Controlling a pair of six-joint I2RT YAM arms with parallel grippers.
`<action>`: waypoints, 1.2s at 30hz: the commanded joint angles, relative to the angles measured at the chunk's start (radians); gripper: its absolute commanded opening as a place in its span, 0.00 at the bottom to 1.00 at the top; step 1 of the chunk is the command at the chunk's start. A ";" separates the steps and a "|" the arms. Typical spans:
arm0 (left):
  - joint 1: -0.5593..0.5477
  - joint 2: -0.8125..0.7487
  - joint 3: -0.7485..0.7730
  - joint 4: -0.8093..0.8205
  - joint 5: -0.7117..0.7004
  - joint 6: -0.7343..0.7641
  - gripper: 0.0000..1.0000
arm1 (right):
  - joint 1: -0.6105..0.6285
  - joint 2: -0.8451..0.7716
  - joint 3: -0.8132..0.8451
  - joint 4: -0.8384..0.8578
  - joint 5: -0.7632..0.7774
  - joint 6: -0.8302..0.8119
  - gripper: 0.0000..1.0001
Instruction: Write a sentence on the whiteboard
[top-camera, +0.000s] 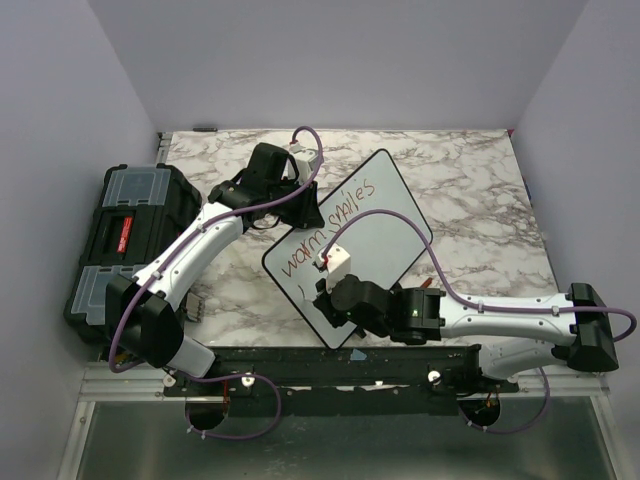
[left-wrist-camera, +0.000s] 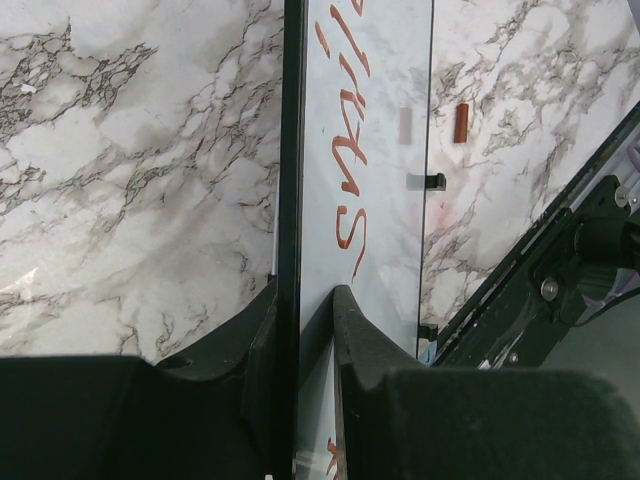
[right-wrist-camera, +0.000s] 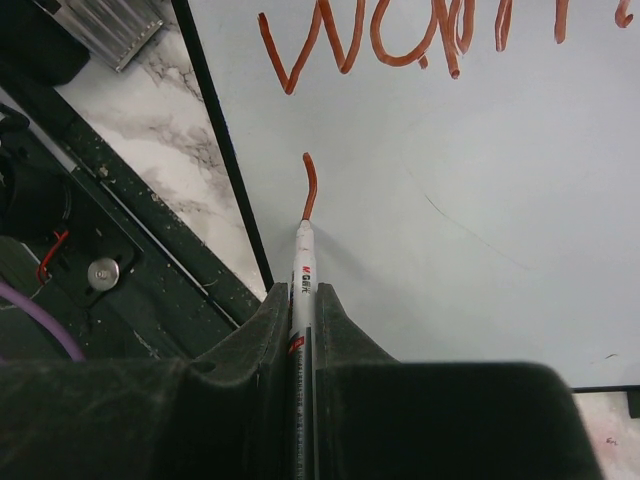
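A grey-veined marble table (top-camera: 480, 180) fills a booth with pale lilac walls (top-camera: 340, 60). A black toolbox (top-camera: 125, 235) sits at its left edge. The whiteboard (top-camera: 398, 195) is held up off the table, mid-table, turned diagonally. The left gripper (left-wrist-camera: 305, 300) pinches its black rim. The right gripper (right-wrist-camera: 303, 300) clamps a marker (right-wrist-camera: 303, 265), tip on the board below the sentence (top-camera: 328, 225), which reads "warm smiles". A small red piece (left-wrist-camera: 461, 122) beside the board may be a cap.
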 joint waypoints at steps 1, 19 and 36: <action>-0.005 0.014 -0.007 -0.047 -0.081 0.068 0.00 | 0.002 0.019 -0.012 -0.041 -0.014 0.011 0.01; -0.005 0.011 -0.009 -0.047 -0.081 0.068 0.00 | 0.002 0.051 0.085 -0.019 0.137 -0.028 0.01; -0.005 0.011 -0.007 -0.047 -0.082 0.068 0.00 | 0.002 0.025 0.036 -0.064 0.135 0.018 0.01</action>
